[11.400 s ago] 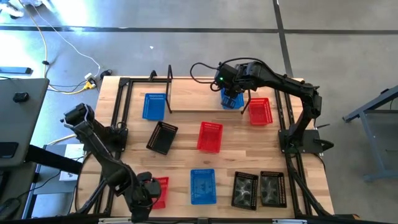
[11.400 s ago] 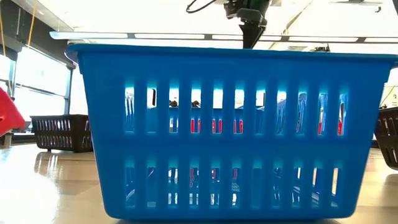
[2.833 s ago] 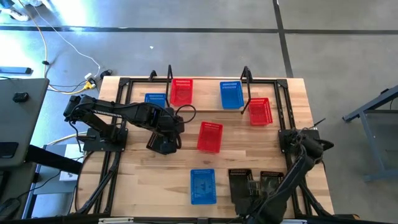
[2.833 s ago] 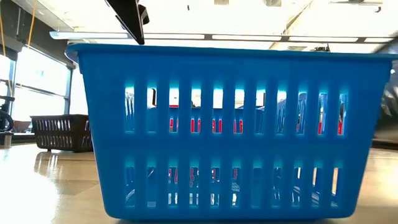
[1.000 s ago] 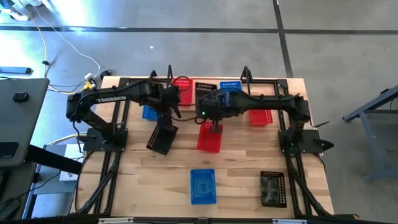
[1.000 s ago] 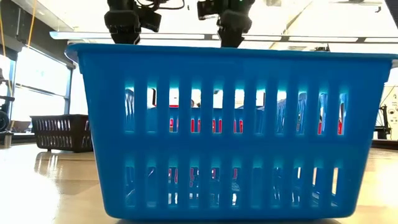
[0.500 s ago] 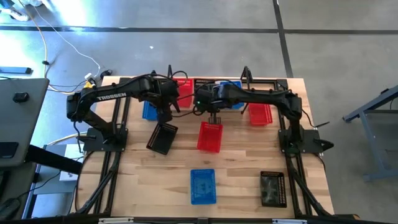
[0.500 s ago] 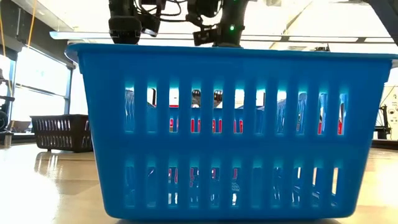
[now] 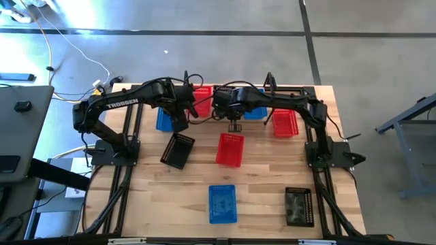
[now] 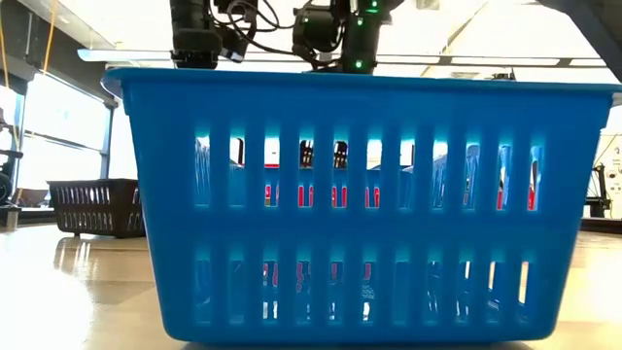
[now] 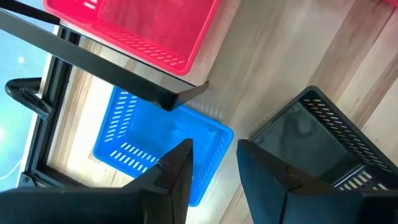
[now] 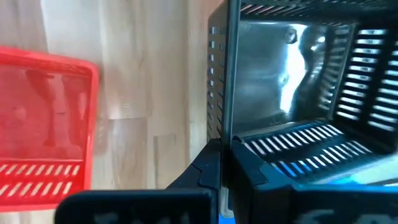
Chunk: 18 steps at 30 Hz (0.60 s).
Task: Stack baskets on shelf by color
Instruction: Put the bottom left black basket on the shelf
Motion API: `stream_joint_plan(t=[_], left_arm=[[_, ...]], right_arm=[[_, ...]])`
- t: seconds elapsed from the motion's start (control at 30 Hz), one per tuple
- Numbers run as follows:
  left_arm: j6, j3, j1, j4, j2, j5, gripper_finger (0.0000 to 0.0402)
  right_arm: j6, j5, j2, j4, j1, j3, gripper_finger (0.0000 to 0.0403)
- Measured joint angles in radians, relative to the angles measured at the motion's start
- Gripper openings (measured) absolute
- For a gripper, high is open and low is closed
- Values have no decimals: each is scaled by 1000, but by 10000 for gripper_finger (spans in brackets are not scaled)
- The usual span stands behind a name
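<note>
My right gripper (image 12: pixel 221 173) is shut on a black basket (image 12: pixel 298 81). The basket shows past the hand in the high view (image 9: pixel 222 90), over the middle of the shelf (image 9: pixel 208 121). A red basket (image 9: pixel 201 99) and a blue basket (image 9: pixel 257 110) stand on the plank to either side. My left gripper (image 11: pixel 214 171) hovers open and holds nothing. It is above the table between a blue basket (image 11: pixel 158 146) and a black basket (image 11: pixel 323 143). More baskets rest on their bottoms on the table: red (image 9: pixel 229 150), red (image 9: pixel 285 123), blue (image 9: pixel 221 203) and black (image 9: pixel 298 206). My right gripper pinches one upright wall of the black basket at its rim (image 12: pixel 224 124), one finger outside and one inside. The fingers point steeply down from above. The basket sits open side up, reaching toward the far edge. Whether its bottom touches the plank I cannot tell.
The shelf's black rod uprights (image 9: pixel 186 82) (image 9: pixel 269 85) stand at the plank's ends, and one rod (image 11: pixel 106 68) crosses under my left gripper. In the low view the near blue basket (image 10: pixel 360 204) blocks most of the sight. Both arms are close together over the shelf.
My right gripper has carried the black basket toward the table's far edge, from the near edge to over the shelf's middle. It shut on the basket first.
</note>
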Motion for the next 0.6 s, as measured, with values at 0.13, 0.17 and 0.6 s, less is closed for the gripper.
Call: stream_joint_plan(t=[0.13,0.17,0.6], left_arm=[[-3,0,4,-7,0,6,115],[-3,0,3,-10,0,6,115],[-2,0,3,-18,0,14,115]], right_arm=[[-26,-5,18,4,-10,-1,0],[-34,-6,24,1,-12,-1,0],[-45,-14,55,-10,-20,-1,0]])
